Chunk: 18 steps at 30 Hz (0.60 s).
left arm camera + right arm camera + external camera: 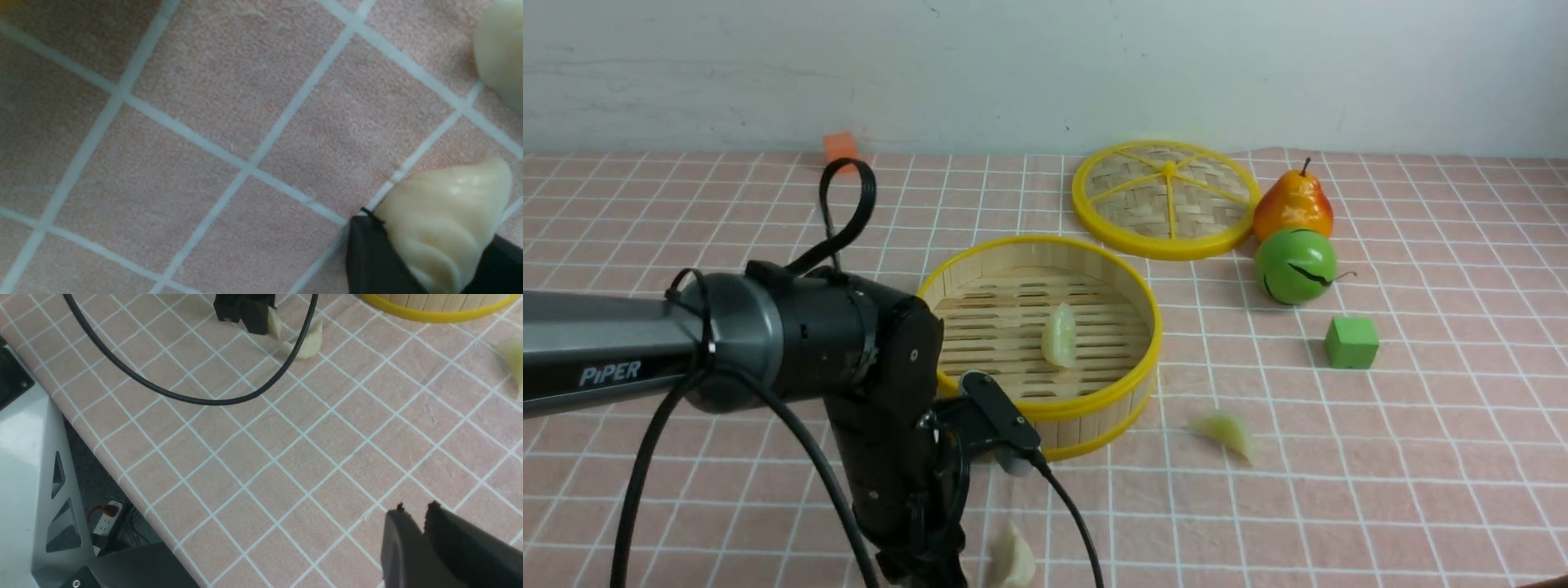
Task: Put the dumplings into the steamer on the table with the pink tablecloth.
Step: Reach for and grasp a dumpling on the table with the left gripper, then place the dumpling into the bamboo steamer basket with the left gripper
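The steamer stands mid-table on the pink tablecloth with one dumpling on its slatted floor. A second dumpling lies on the cloth to its front right. Low at the near edge, my left gripper is shut on a pale pleated dumpling that fills the gap between both fingers. Another dumpling lies loose just beside it. From the right wrist, the held dumpling and its loose neighbour show close together. My right gripper hovers slightly open over bare cloth, holding nothing.
The flat woven lid lies behind the steamer. A pear, a green ball and a green cube sit at the right. The left arm's black cable loops over the cloth. The table edge drops off near the robot.
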Each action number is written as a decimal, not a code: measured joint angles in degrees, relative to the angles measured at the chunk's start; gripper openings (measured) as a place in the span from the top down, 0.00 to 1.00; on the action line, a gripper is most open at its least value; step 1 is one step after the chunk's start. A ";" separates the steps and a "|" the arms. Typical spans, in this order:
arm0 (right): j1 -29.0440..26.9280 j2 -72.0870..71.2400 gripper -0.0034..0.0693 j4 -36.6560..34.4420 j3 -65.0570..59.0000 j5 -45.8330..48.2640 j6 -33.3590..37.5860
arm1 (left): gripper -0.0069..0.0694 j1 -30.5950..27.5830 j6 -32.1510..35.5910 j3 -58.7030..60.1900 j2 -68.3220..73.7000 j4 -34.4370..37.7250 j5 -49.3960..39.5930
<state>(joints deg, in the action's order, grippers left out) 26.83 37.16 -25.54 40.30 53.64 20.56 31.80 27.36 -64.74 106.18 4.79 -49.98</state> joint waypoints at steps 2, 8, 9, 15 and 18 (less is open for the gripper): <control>0.00 0.00 0.84 0.00 0.00 -0.36 0.00 | 0.67 0.00 -1.35 -1.57 -0.06 0.06 -2.49; 0.00 0.00 0.83 0.00 0.00 -2.13 0.00 | 0.66 -0.19 -9.01 -12.25 -2.86 0.17 -9.54; 0.00 0.00 0.83 0.00 0.00 -2.15 0.00 | 0.66 -0.20 -9.40 -12.73 -2.94 0.17 -9.75; 0.00 0.00 0.83 0.00 0.00 -2.89 0.00 | 0.66 -3.09 -24.01 -26.58 -2.70 0.97 -11.67; 0.00 0.00 0.82 0.00 0.00 -2.96 0.00 | 0.66 -4.78 -28.43 -30.97 -0.20 1.02 -10.08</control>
<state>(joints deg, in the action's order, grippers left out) 26.83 37.16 -25.54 40.30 50.68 20.56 27.02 -1.07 -95.71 105.98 5.81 -60.06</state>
